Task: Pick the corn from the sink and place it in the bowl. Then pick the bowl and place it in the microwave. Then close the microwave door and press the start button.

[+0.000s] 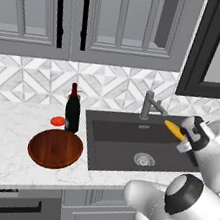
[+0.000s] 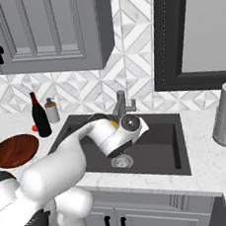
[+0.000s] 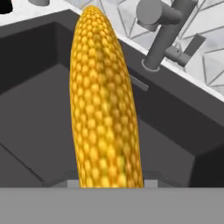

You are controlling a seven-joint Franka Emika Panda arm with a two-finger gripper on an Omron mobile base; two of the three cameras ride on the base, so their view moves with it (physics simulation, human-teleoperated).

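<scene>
The fingers (image 1: 182, 139) are gripping the yellow-orange elongated corn cob (image 1: 174, 130), holding it raised above the dark grey rectangular sink (image 1: 120, 149), near the grey faucet (image 1: 149, 105). The glossy reddish-brown wooden bowl (image 1: 55, 148) is sitting on the white marble surface (image 1: 7, 130), left of the sink.

Both base views look down over the sink (image 1: 127, 140) (from opposite sides); hand view sits close above it.

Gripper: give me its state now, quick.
Gripper: shut on the corn, held above the sink.
</scene>
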